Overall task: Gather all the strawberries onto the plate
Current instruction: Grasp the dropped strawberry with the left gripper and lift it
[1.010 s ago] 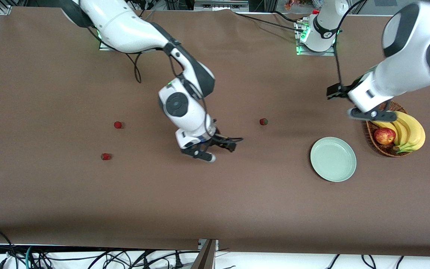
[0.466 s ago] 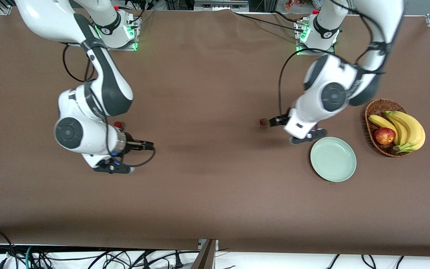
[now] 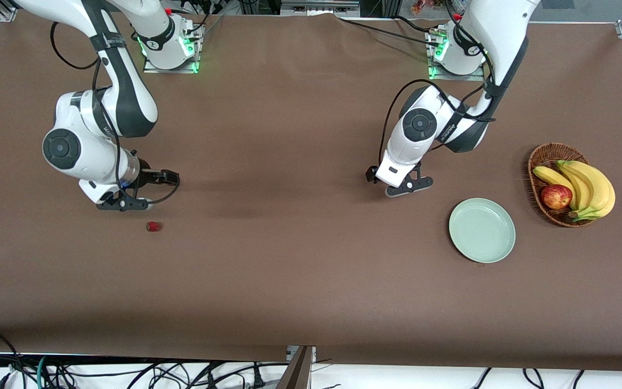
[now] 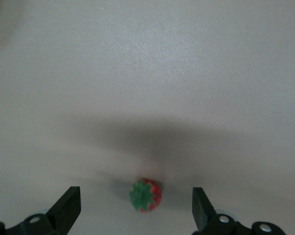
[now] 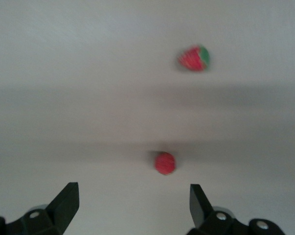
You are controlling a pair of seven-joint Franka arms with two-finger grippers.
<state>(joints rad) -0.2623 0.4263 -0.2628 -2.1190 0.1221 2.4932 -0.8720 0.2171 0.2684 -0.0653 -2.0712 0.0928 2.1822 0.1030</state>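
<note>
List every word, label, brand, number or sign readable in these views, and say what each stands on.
Nothing can be read in any view.
Left arm: small light lettering on the grey band, too small to read.
Right arm: the same kind of marking, too small to read.
Plate, strawberries, wicker basket, bananas, apple and table cover: no text or labels.

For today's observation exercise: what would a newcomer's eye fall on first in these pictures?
Two white arms, each with its open gripper low over a strawberry: the left gripper over one near the mint plate, the right gripper above two. Beside the plate stands a basket of bananas and an apple.
</note>
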